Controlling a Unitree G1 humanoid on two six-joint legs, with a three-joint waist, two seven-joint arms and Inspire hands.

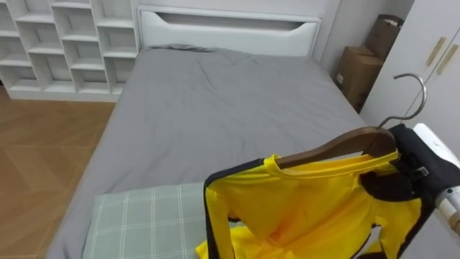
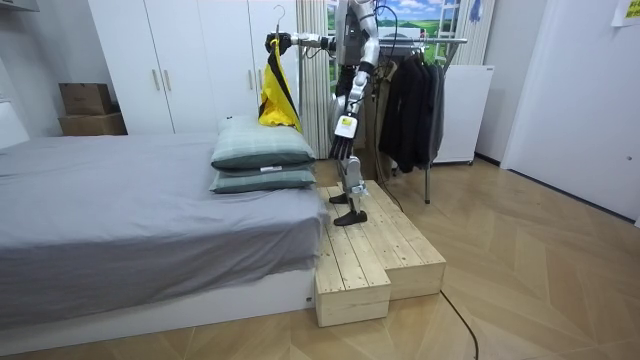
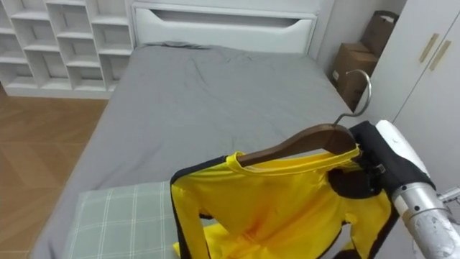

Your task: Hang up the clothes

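**lurker:** so where's the shirt at right now?

**me:** On the hanger, up in the air. My right hand (image 1: 408, 162) has its fingers curled round the wooden hanger (image 1: 338, 147) at the neck, just under the metal hook (image 1: 424, 92). The hook sticks up above the hand and touches nothing. The yellow shirt (image 1: 316, 208), with black trim on its edges, drapes down and to the left of the hand.

**lurker:** what's around it?

**me:** Below and left of the hand there's a green checked pillow (image 1: 144, 219) at the near end of the bed (image 1: 215, 108). The grey sheet runs ahead of the hand to a white headboard (image 1: 230, 42). Just right of the hand are white wardrobe doors (image 1: 442, 29), with cardboard boxes (image 1: 357, 72) further on. Far left is an open white shelf unit (image 1: 65, 43). In the room view I'm standing on a wooden platform (image 2: 370, 250) beside the bed, right arm stretched out above the pillow end. A rack of dark clothes (image 2: 410, 95) is on the far side of me from the hand.

**lurker:** other hand?

**me:** My left hand (image 2: 345, 127) hangs at my side, well apart from the hanger. It's too small there to tell how it's set.
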